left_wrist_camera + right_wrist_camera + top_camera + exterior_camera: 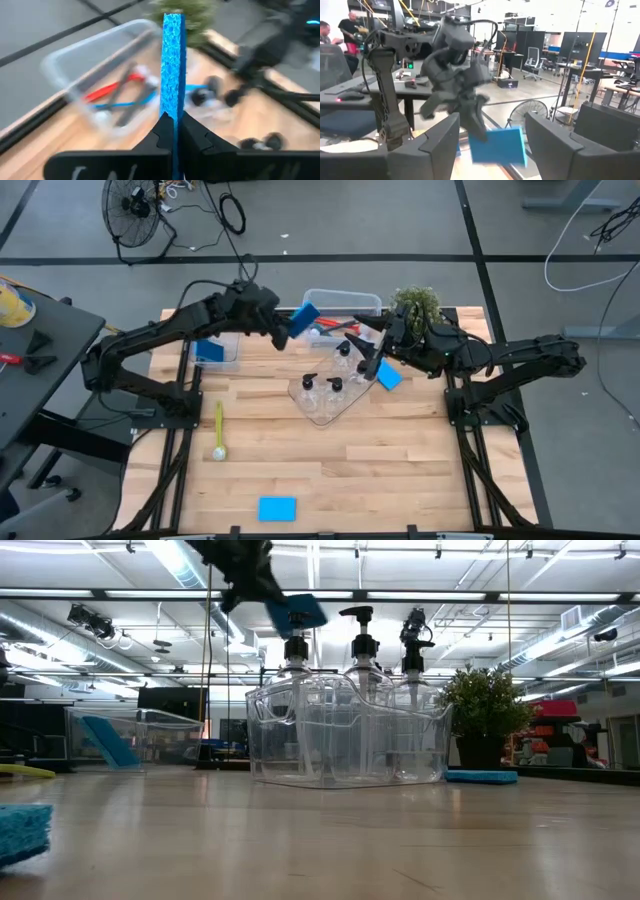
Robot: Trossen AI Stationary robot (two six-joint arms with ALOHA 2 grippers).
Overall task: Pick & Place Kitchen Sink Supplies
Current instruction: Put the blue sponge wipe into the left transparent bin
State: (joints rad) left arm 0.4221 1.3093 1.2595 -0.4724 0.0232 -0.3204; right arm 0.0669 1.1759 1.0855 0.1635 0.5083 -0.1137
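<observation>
My left gripper (pixel 287 330) is shut on a dark-blue sponge (pixel 305 315) and hangs above the table beside the far clear bin (pixel 340 302), which holds red, blue and dark brushes (pixel 120 92). In the low view the sponge (pixel 298 612) is high in the air. My right gripper (pixel 492 130) is open and touches nothing; it hovers by the pump bottles (pixel 345 352) near the clear tray (pixel 322 412). A light-blue sponge (pixel 389 377) lies flat just beside it. My left gripper pinches the dark-blue sponge between its two fingers (pixel 162 132), which press on its two broad faces at one end (pixel 173 112). The sponge stands edge-on and sticks out past the fingertips. It is lifted clear of the table and of the bin.
A second clear bin (pixel 215 350) at the left holds another blue sponge (pixel 108 740) leaning on its wall. A yellow-green brush (pixel 219 430) and a blue sponge (pixel 277 508) lie on the near table. The potted plant (pixel 415 305) stands at the far right.
</observation>
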